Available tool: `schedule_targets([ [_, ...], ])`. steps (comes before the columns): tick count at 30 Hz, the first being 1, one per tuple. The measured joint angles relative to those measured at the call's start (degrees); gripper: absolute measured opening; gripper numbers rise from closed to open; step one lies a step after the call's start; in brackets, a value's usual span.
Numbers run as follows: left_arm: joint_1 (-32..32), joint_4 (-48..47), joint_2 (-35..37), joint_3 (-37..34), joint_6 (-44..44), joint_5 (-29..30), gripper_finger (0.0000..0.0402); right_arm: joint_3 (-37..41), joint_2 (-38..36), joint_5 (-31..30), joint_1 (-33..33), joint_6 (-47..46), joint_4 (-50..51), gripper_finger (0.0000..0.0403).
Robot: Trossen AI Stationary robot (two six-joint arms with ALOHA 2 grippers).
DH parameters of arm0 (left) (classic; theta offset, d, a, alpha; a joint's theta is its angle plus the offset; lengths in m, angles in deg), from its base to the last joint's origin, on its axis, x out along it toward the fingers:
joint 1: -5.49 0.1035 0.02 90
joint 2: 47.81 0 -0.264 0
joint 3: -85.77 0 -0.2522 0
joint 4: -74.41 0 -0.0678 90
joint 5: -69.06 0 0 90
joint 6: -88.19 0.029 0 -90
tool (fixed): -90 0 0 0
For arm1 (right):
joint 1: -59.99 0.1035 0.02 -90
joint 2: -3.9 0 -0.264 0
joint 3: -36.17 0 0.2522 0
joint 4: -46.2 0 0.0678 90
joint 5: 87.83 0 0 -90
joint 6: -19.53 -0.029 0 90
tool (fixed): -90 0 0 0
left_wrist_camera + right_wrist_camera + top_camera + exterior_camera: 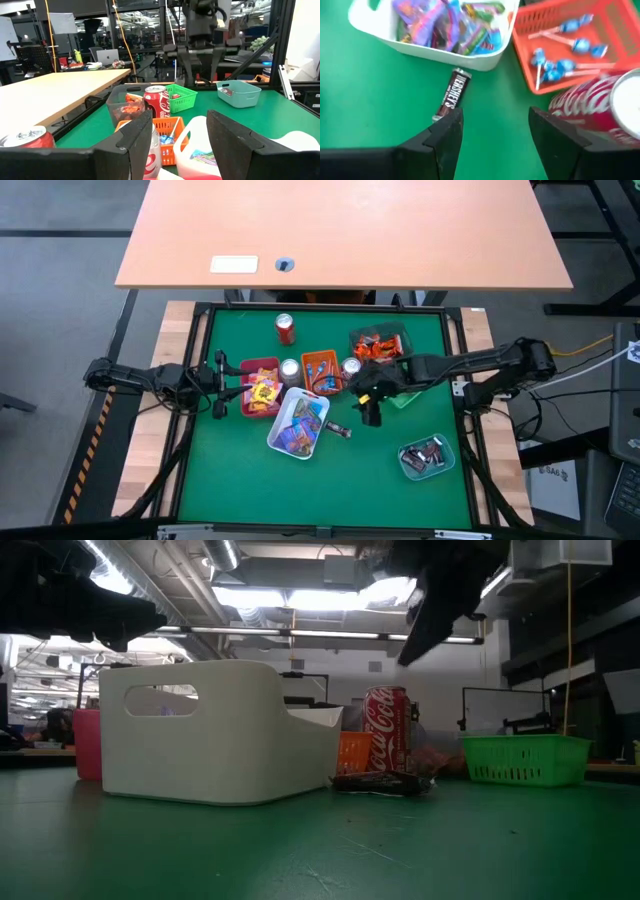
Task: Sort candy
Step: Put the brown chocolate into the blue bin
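A dark chocolate bar point(452, 93) lies flat on the green mat beside the white tray point(298, 423), which holds purple and blue candy. It also shows as the bar point(338, 430) and the bar point(380, 782). My right gripper point(495, 142) hangs open above the mat next to the bar, tilted down, with nothing between its fingers; it is the right gripper point(370, 412) near the table's middle. My left gripper point(220, 395) waits open at the left, level, beside the pink tray point(260, 387) of yellow candy.
An orange tray point(322, 370) holds blue lollipops. A clear tray point(378, 343) holds orange-red candy, and a teal tray point(427, 457) holds dark candy. A green basket point(403, 397) lies under the right arm. Three cans point(285, 328), point(290, 368), point(351, 366) stand among the trays.
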Motion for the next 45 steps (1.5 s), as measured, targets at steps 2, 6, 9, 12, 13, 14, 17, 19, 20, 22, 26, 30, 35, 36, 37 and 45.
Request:
schedule_targets([
  [2, 0.0, 0.0, 0.0, 0.0, 0.0, 0.0, 0.0178, 0.0, 1.7, 0.0, 0.0, -2.5, 0.0, 0.0225],
  [6, 0.0, 0.0, 0.0, 0.0, 0.0, 0.0, 0.0178, 0.1, 5.7, 0.0, 0.8, -5.1, -1.1, 0.0225],
  [9, 0.0, 0.0, 0.0, 0.0, 0.0, 0.0, 0.0178, 0.1, 8.7, 0.0, 2.3, -5.1, -3.5, 0.0225],
  [12, 0.0, 0.0, 0.0, 0.0, 0.0, 0.0, 0.0178, 0.1, 11.3, 0.0, 4.6, -5.0, -6.1, 0.0225],
  [13, 0.0, 0.0, 0.0, 0.0, 0.0, 0.0, 0.0178, 0.1, 12.0, 0.0, 5.2, -4.8, -7.1, 0.0225],
  [14, 0.0, 0.0, 0.0, 0.0, 0.0, 0.0, 0.0178, 0.1, 12.8, 0.0, 6.0, -4.8, -8.1, 0.0225],
  [17, 0.0, 0.0, 0.0, 0.0, 0.0, 0.0, 0.0178, 0.1, 15.0, -0.5, 7.7, -5.1, -9.7, 0.0225],
  [19, 0.0, 0.0, 0.0, 0.0, 0.0, 0.0, 0.0178, 0.1, 16.4, -0.5, 8.5, -5.1, -11.2, 0.0225],
  [20, 0.0, 0.0, 0.0, 0.0, 0.0, 0.0, 0.0178, 0.1, 17.2, -0.6, 9.0, -5.1, -11.5, 0.0225],
  [22, 0.0, 0.0, 0.0, 0.0, 0.0, 0.0, 0.0178, 0.1, 18.5, -0.6, 9.6, -5.2, -12.8, 0.0225],
  [26, 0.0, 0.0, 0.0, 0.0, 0.0, 0.0, 0.0178, 0.1, 20.7, -0.6, 10.3, -5.2, -14.8, 0.0225],
  [30, 0.0, 0.0, 0.0, 0.0, 0.0, 0.0, 0.0178, 0.1, 22.4, -1.9, 10.1, -5.3, -16.2, 0.0225],
  [35, 0.0, 0.0, 0.0, 0.0, 0.0, 0.0, 0.0178, 0.1, 24.0, -7.4, 10.1, -5.3, -15.6, 0.0225],
  [36, 0.0, 0.0, 0.0, 0.0, 0.0, 0.0, 0.0178, 0.1, 24.2, -7.3, 10.1, -5.3, -15.5, 0.0225],
  [37, 0.0, 0.0, 0.0, 0.0, 0.0, 0.0, 0.0178, 0.1, 24.3, -7.4, 10.1, -5.3, -15.5, 0.0225],
  [45, 0.0, 0.0, 0.0, 0.0, 0.0, 0.0, 0.0178, 0.0, 24.6, -7.1, 10.1, -5.3, -14.8, 0.0225],
])
